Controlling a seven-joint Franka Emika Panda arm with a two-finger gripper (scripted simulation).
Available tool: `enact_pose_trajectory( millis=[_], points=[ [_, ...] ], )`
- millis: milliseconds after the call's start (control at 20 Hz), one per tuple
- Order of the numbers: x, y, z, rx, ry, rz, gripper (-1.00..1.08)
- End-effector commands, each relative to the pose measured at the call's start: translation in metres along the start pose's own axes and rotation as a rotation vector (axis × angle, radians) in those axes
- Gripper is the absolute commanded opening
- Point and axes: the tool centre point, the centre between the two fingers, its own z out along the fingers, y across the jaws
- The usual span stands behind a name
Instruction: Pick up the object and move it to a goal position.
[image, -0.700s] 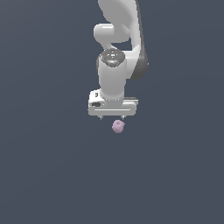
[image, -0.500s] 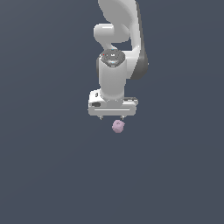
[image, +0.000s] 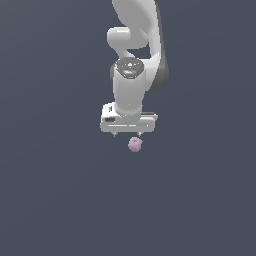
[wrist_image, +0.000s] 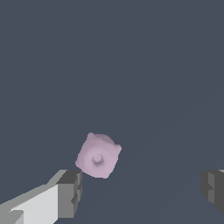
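Seemingly, ball (wrist_image: 98, 155) sits near spread pincer (wrist_image: 142, 189).

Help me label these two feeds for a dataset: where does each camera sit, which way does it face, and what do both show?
Exterior view: sits off the arm, apparently high up, looking down on the white arm, its gripper and the pink ball on a plain grey floor.
Wrist view: rides on the wrist, looking past two wide-apart fingertips at the ball, which lies near one fingertip, off centre.
Shared: both show the ball, the gripper's fingers and the grey floor.
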Motion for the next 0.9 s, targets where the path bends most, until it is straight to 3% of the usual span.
enact_pose_trajectory(
  millis=[0,450,850],
  points=[
    [0.000,0.000,0.000,0.000,0.000,0.002,1.00],
    [-0.004,-0.009,0.016,0.008,0.004,0.079,1.00],
    [-0.014,-0.025,0.046,0.021,0.010,0.235,1.00]
  ],
)
